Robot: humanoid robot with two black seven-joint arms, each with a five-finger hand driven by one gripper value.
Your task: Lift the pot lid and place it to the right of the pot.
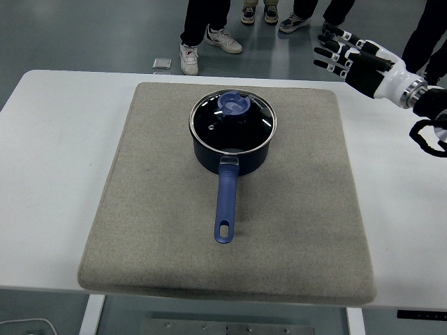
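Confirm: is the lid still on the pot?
On. The glass lid sits flat on the pot's rim; the right hand is off to the right, fingers spread.

A white table (49, 174) filled most of the view, its near edge running along the bottom. A grey-beige felt mat (293, 209) lay square across its middle. Beyond the far edge stretched a smooth grey-green floor (91, 31) with soft reflections. Several people's legs and sneakers (209, 42) stood there, and a small silver square object (162, 64) lay beside them.
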